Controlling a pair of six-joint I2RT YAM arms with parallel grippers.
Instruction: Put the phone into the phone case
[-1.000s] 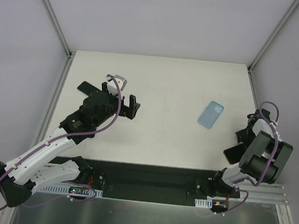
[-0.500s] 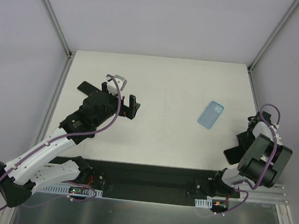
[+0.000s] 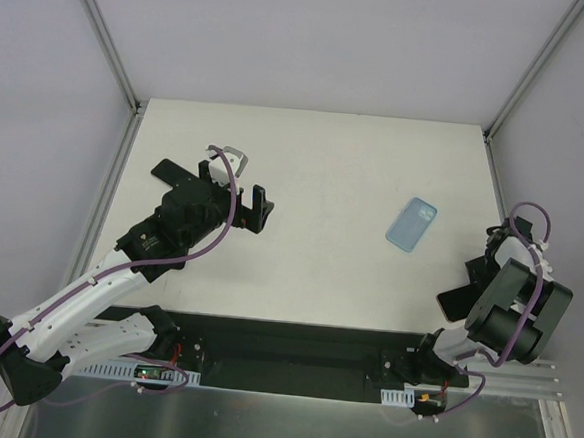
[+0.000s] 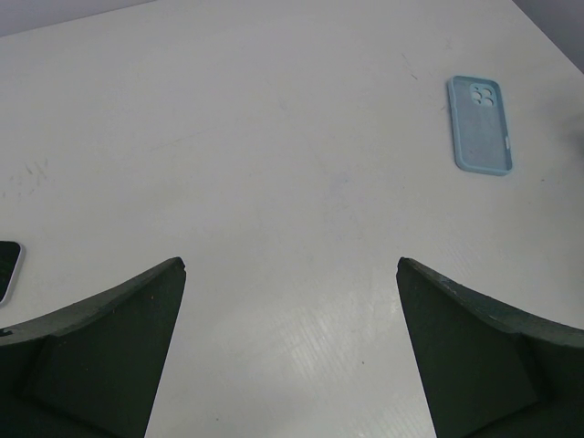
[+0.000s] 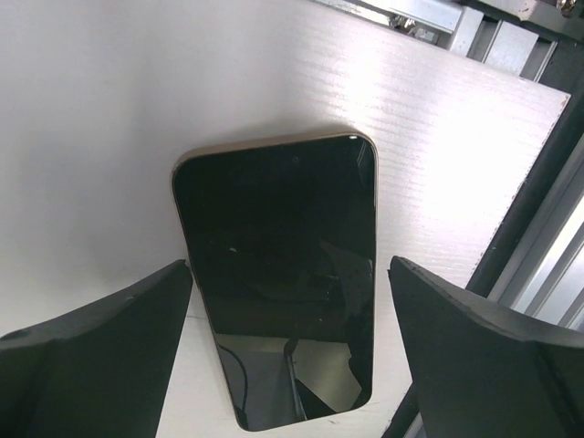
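The light blue phone case lies flat on the white table at the right, camera cutout facing up; it also shows in the left wrist view. The phone, black screen up with a pale rim, lies near the table's front right edge. My right gripper is open just above it, one finger on each side, not touching it; it also shows in the top view. My left gripper is open and empty over bare table on the left side.
The black front rail and metal frame run close beside the phone. A dark object with a light rim pokes in at the left edge of the left wrist view. Grey walls enclose the table.
My right wrist has shifted slightly toward the front right edge over the phone. The left arm, the case and the phone have not moved.
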